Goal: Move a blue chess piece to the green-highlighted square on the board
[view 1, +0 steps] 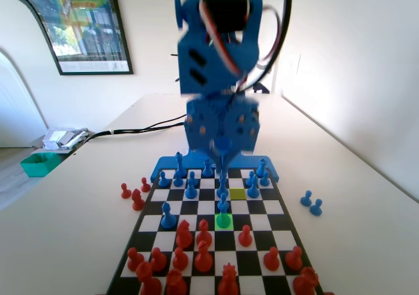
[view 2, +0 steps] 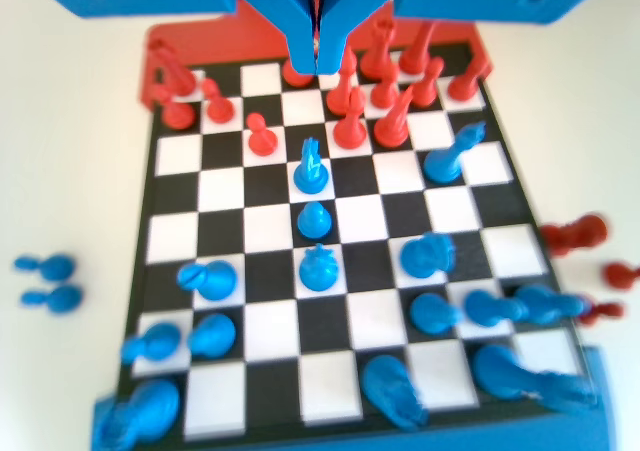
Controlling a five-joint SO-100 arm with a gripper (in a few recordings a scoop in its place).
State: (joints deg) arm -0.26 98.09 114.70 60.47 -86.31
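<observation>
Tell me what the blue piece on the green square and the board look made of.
Blue piece: likely moulded or printed plastic, uniform colour, slight sheen. Board: flat, smooth black-and-white squares, apparently printed; whether card, vinyl or plastic can't be told.

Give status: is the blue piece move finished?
Looks done: the small blue plastic piece stands on the bright green square of the black-and-white chequered board. In hand: nothing; the blue claw hangs shut above the board, clear of pieces. Left: apparently only pulling back.
</observation>
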